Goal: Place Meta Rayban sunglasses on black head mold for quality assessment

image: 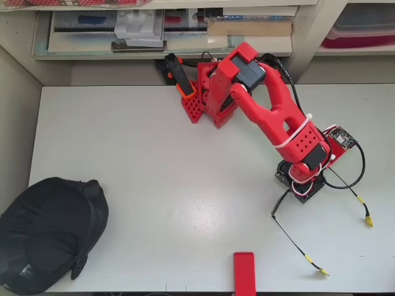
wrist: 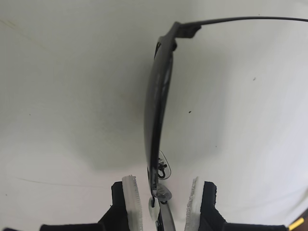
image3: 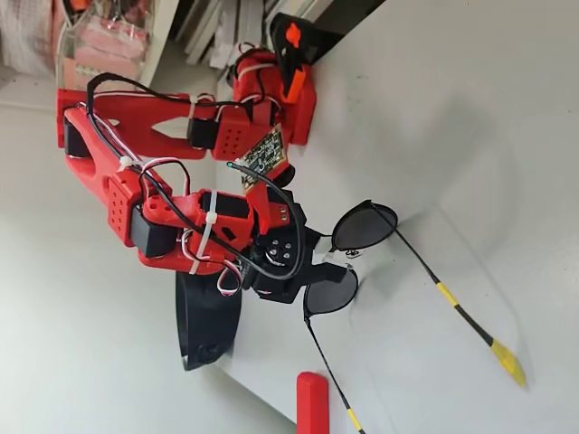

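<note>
Setting reads as a hobby workspace or small home lab rather than an industrial floor. A plain white tabletop [image: 154,185] sits pushed against cream-coloured open shelving [image: 166,52] stacked with flat boxes, papers and a brown cardboard box [image: 250,27]; a translucent plastic storage bin with a pink base [image: 361,31] sits on the shelf at upper right in the overhead view. The red 3D-printed plastic robot arm [image: 271,111] has exposed wiring, white zip ties and a bare circuit board [image3: 264,152], all hand-assembled in look. Daylight-like, even lighting. A matte-black rounded head-shaped dome [image: 49,234] rests at the table's lower-left corner.
</note>
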Available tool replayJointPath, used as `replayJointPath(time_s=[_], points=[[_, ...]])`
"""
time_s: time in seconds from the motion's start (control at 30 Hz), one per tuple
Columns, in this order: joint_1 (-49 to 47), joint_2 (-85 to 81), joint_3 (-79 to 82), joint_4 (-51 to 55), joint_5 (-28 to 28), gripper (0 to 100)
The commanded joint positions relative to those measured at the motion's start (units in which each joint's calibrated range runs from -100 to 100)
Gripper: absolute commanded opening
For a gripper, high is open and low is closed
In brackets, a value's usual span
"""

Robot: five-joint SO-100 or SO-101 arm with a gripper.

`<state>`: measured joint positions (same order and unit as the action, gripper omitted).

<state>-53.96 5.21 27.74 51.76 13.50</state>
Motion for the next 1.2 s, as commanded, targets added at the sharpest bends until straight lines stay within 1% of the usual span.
replayJointPath(time_s=[0.0,0.07,0.1,0.43,0.5,0.6,0.63,0.9,0.93,0.97,1.0,1.03,1.07,1.17], points=[[-0.16,-1.2,-5.27,-0.74,0.09,34],[-0.08,-1.2,-5.17,-0.74,0.15,26],[-0.08,-1.2,-5.17,-0.74,0.15,26],[2.04,0.82,-5.45,-0.83,0.15,27],[2.04,1.75,-6.08,-1.78,0.22,30],[2.04,3.01,-6.36,-3.51,0.41,41],[1.86,3.18,-6.36,-3.94,0.28,43],[1.25,3.27,-6.36,-4.29,-0.16,42],[1.25,3.27,-6.36,-4.29,-0.16,40],[1.25,3.27,-6.36,-4.29,-0.16,33],[1.25,3.27,-6.36,-4.29,-0.16,23],[1.25,3.27,-6.36,-4.29,-0.16,8],[1.25,3.27,-6.36,-4.29,-0.16,0],[1.07,3.27,-6.27,-4.29,0.15,1]])
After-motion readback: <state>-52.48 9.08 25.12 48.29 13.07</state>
